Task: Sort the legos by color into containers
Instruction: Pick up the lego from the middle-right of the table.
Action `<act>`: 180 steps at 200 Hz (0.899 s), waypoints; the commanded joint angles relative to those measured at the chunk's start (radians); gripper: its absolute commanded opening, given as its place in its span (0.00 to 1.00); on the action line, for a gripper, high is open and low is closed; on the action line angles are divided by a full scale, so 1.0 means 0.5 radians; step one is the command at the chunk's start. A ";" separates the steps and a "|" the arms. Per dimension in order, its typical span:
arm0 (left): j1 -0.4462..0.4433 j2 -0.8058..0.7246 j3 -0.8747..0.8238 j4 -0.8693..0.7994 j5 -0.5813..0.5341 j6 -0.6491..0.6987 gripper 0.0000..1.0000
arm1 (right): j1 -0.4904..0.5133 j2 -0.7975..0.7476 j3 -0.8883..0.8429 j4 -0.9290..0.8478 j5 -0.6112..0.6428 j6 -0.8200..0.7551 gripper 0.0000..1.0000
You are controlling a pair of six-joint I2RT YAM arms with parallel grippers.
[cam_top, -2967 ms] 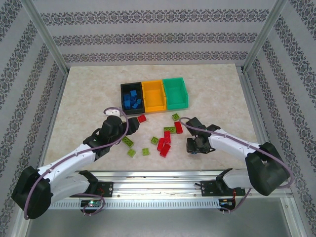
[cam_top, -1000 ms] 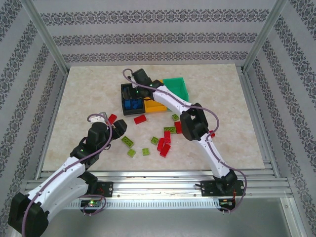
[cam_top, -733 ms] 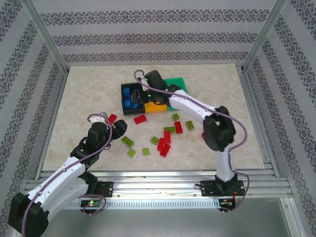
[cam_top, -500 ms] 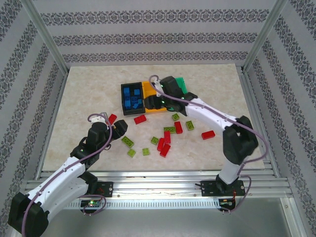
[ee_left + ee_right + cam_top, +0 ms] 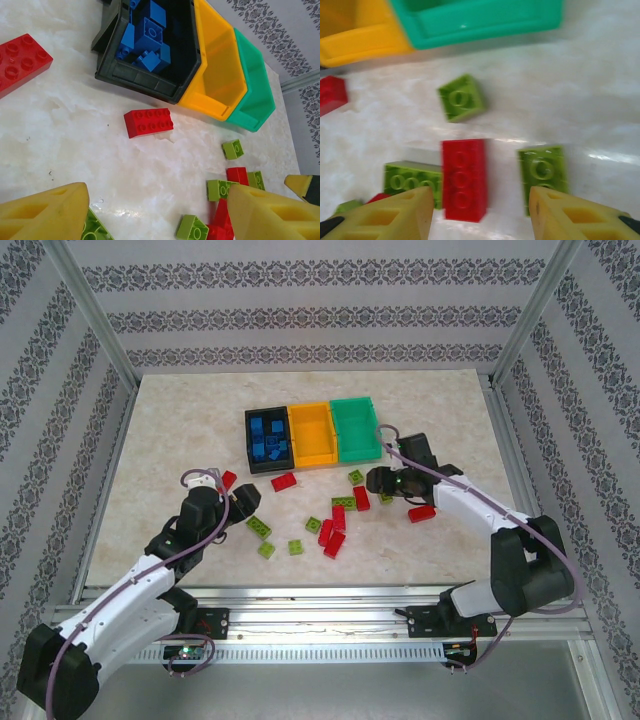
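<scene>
Here, the right hand [image 5: 480, 202] is spread wide and empty, a red lego [image 5: 464, 177] just ahead between its fingers [image 5: 385, 215]; containers [image 5: 485, 20] beyond. The left hand [image 5: 155, 205] likewise wide, empty. Marbled surface [image 5: 600, 100]; patterned walls [image 5: 300, 315].

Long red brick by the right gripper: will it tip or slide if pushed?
The long red brick lies flat, studs down, on the glossy table, so a nudge would probably slide it, not tip it. It looks like rigid plastic, likely light and firm to grip. A lime green brick seems to touch its side and may drag along.
</scene>
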 commanded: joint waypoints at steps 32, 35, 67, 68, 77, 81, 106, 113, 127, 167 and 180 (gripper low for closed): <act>0.029 0.102 0.056 0.112 0.066 -0.029 0.73 | -0.051 0.232 0.076 -0.123 0.067 -0.012 0.53; 0.030 0.105 0.048 0.131 0.073 -0.036 0.73 | -0.051 0.247 0.084 -0.128 0.070 -0.015 0.53; 0.030 0.112 0.086 0.055 0.070 -0.009 0.74 | -0.048 0.438 0.148 -0.190 0.184 -0.025 0.52; 0.030 0.110 0.085 0.055 0.069 -0.011 0.74 | -0.047 0.446 0.151 -0.193 0.186 -0.026 0.52; 0.029 0.104 0.062 0.090 0.061 -0.020 0.74 | -0.041 0.491 0.181 -0.231 0.206 -0.042 0.52; 0.033 0.104 0.042 0.115 0.060 -0.029 0.74 | -0.036 0.506 0.184 -0.236 0.218 -0.048 0.51; 0.035 0.121 0.081 0.058 0.060 -0.008 0.74 | 0.028 0.540 0.195 -0.219 0.313 -0.061 0.49; 0.032 0.128 0.094 0.045 0.059 -0.004 0.74 | 0.042 0.552 0.215 -0.238 0.317 -0.062 0.48; 0.032 0.141 0.043 0.146 0.072 -0.038 0.74 | 0.046 0.574 0.244 -0.258 0.289 -0.077 0.39; 0.032 0.182 0.087 0.110 0.099 -0.025 0.74 | 0.052 0.516 0.257 -0.251 0.210 -0.080 0.26; 0.034 0.182 0.037 0.187 0.106 -0.051 0.74 | 0.061 0.457 0.281 -0.245 0.212 -0.083 0.26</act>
